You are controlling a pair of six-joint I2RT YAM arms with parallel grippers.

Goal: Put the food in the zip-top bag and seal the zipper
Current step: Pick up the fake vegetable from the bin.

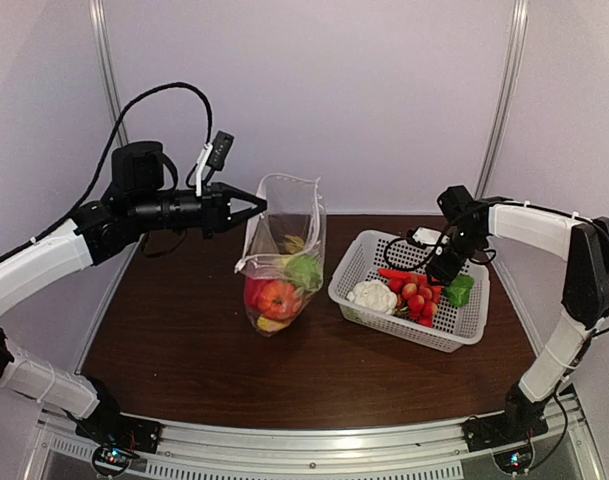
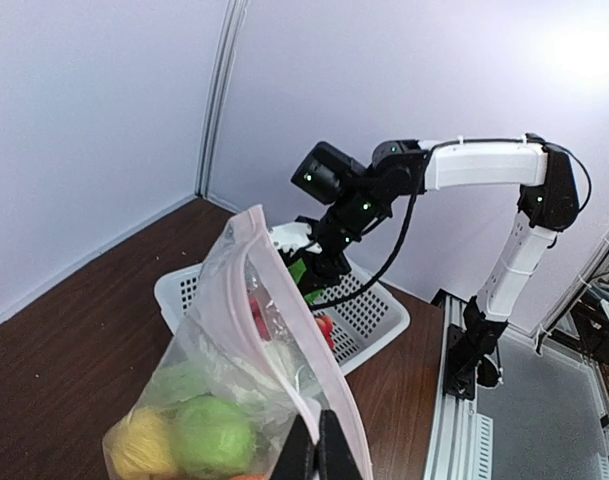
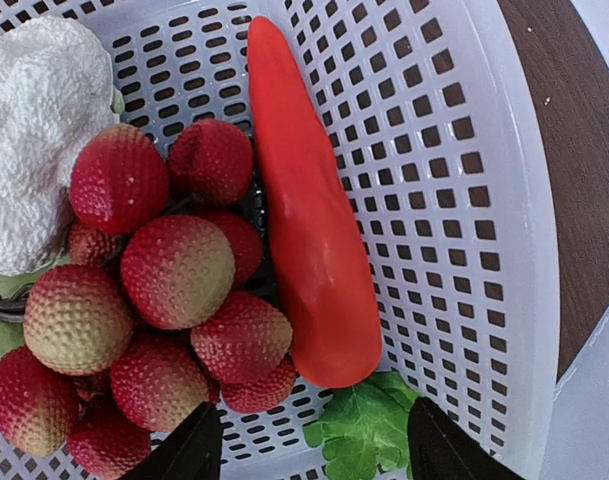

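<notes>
The zip-top bag [image 1: 281,262] hangs from my left gripper above the table, mouth up, with a lime [image 1: 304,270], a red-orange piece [image 1: 277,298] and yellow pieces inside. My left gripper [image 1: 254,207] is shut on its top rim; in the left wrist view the fingers [image 2: 317,445] pinch the pale zipper [image 2: 284,300] above the lime [image 2: 212,433] and lemon [image 2: 141,445]. My right gripper [image 3: 309,450] hangs open low in the basket [image 3: 464,150], its fingers either side of the red pepper's [image 3: 309,220] tip and a green leaf [image 3: 369,425]. Lychees [image 3: 174,270] and cauliflower [image 3: 34,130] lie beside it.
The white mesh basket [image 1: 414,335] sits to the right of the bag on the brown table, with the right arm [image 1: 524,225] reaching over it from the right. White walls close in the back and sides. A metal rail [image 1: 314,440] runs along the near edge.
</notes>
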